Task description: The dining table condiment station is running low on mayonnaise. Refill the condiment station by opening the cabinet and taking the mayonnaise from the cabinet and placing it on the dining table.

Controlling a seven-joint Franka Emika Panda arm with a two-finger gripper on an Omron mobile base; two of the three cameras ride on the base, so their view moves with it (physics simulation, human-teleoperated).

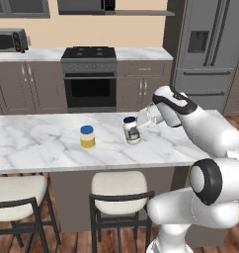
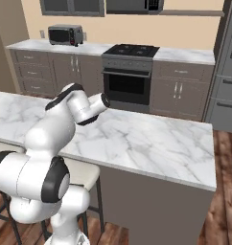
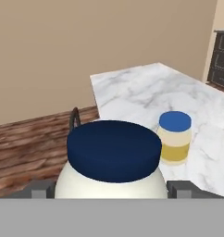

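Between the wide-spread jaws of the gripper [image 3: 112,190] the mayonnaise [image 3: 111,159] is held, slightly tilted, over the dining table [image 3: 132,90]. Right of them, near, sits a yellow jar [image 3: 174,137]; a careless withdrawal could tip it.

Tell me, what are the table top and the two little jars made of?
The dining table top looks like polished marble: white with grey veins. The mayonnaise jar looks like glass or plastic, smooth and whitish, with a dark navy lid, probably plastic. The yellow jar looks see-through, glass or clear plastic, with a brighter blue lid.
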